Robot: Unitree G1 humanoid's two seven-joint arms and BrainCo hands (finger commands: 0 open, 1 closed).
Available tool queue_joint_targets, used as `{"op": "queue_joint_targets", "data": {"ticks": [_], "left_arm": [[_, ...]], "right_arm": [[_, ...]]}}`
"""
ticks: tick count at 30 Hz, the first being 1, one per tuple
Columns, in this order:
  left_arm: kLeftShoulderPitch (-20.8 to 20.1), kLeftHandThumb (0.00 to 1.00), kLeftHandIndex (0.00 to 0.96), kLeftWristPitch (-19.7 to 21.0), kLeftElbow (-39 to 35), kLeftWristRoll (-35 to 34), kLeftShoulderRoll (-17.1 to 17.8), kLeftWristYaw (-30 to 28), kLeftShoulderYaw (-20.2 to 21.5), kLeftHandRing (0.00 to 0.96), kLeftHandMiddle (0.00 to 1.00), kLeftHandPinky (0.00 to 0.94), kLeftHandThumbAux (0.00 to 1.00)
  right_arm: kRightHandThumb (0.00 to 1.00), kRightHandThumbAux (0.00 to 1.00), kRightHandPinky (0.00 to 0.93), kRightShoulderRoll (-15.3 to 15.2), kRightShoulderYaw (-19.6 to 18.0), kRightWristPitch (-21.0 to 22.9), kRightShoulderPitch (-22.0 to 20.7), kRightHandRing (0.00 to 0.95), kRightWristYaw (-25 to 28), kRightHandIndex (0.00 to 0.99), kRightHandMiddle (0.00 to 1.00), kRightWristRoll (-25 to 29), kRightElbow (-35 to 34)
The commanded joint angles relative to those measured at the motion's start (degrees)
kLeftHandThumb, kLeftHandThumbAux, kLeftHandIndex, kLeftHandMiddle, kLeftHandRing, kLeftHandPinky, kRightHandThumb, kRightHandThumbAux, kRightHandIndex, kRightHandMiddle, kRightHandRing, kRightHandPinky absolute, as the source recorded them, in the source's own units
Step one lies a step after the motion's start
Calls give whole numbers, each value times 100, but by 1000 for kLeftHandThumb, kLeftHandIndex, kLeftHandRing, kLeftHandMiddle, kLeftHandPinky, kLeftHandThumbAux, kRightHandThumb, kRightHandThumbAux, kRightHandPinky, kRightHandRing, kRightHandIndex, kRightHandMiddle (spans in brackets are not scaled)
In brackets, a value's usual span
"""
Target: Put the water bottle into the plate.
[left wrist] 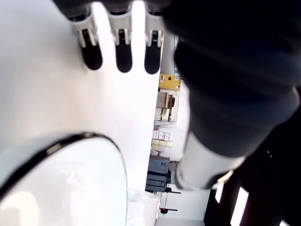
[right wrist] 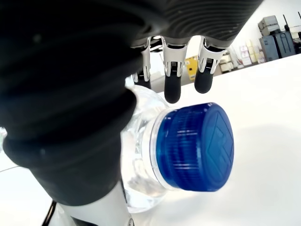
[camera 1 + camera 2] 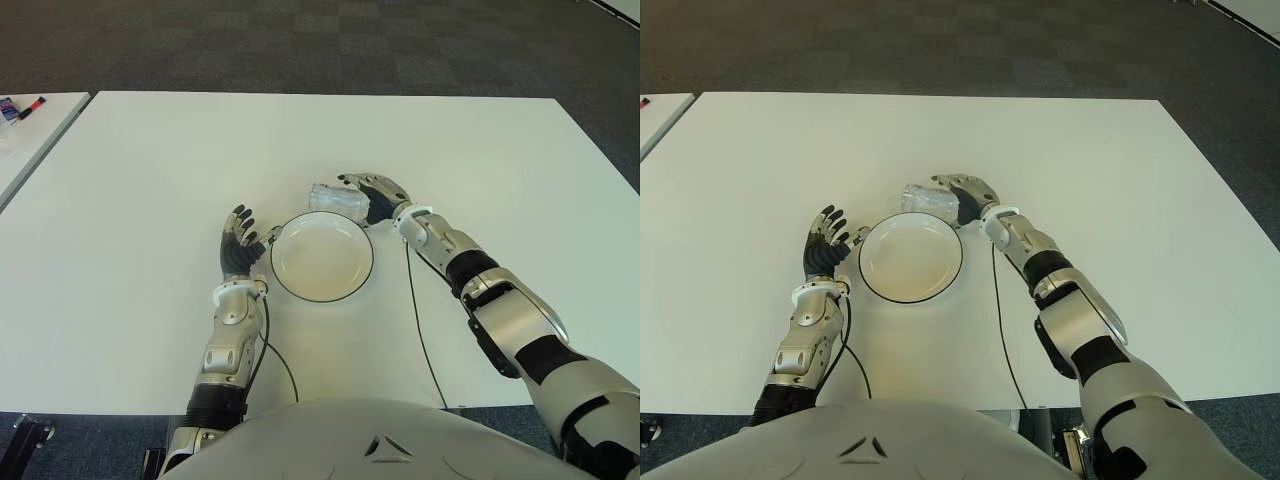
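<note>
Lying sideways above plate [image 3: 322, 258] rim: bottle [image 3: 335, 199] | right hand [image 3: 375, 195] open beside it, nearer | left hand [image 3: 238, 243] spread, empty, frame-left of plate

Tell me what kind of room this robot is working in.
Probably an office or lab workspace: a large white table on dark carpet tiles, a second white table alongside, and stacked boxes and equipment cases along the far wall.
</note>
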Motion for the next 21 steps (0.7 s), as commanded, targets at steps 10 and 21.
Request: {"op": "queue_joint_targets", "data": {"ticks": [10,21], "left_arm": [[28,63,136,0,48,55,-475,55,-84,138,155,159,907],[20,58,135,-15,61,77,-491,79,-97,135,151,157,900]], "right_arm": [[309,998,26,1,6,-179,-37,149,-27,75,224,21,128],[268,998,1,-6,-68,-208,-26,138,56,75,215,105,173]]}}
